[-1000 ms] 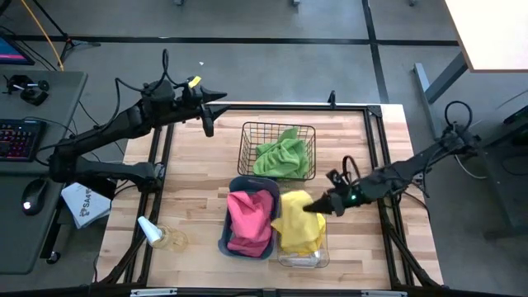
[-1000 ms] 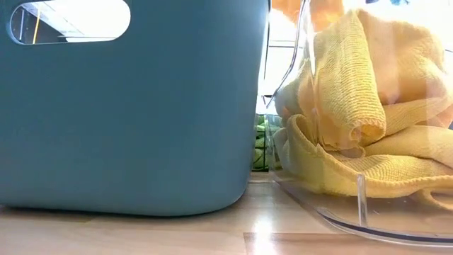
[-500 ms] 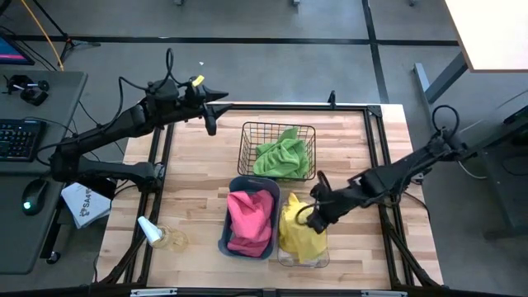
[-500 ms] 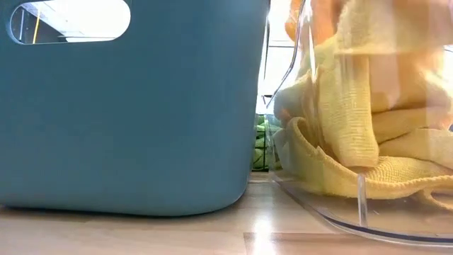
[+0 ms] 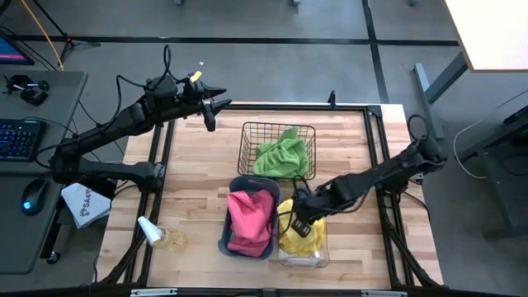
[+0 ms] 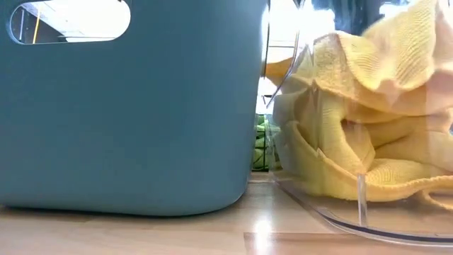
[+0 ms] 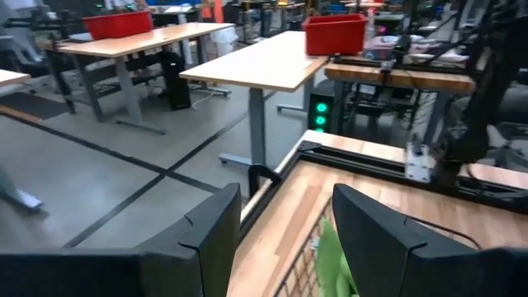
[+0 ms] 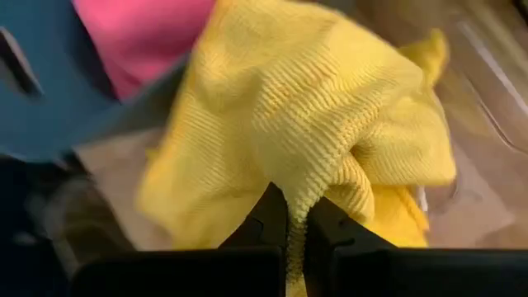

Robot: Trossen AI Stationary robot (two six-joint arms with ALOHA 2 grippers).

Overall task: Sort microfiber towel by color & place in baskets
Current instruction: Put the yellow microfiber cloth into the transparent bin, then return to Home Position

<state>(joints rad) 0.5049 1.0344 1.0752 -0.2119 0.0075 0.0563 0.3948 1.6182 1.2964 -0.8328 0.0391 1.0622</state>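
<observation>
In the high view my right gripper reaches from the table's right over the clear plastic bin, shut on a yellow towel that bunches into the bin. The low view shows yellow cloth piled against the clear wall. A pink towel lies in the teal bin. A lime green towel lies in the black wire basket. My left gripper hovers open over the table's far left corner, touching nothing. My right gripper pinches a raised fold of the yellow towel between its two fingertips, slanting down from the table's right. Layers cannot be counted. The cloth spreads slack beyond the fingers, and its lower part rests in the clear bin.
The three containers sit close together mid-table, the teal bin's wall next to the clear bin. A white cone-shaped object and a clear item lie near the table's near left corner. White printed paper sits off the table's left edge.
My right gripper has moved down over the clear bin with the yellow towel held shut. The towel, earlier spread across the bin's top, has bunched narrower and sunk into the bin.
</observation>
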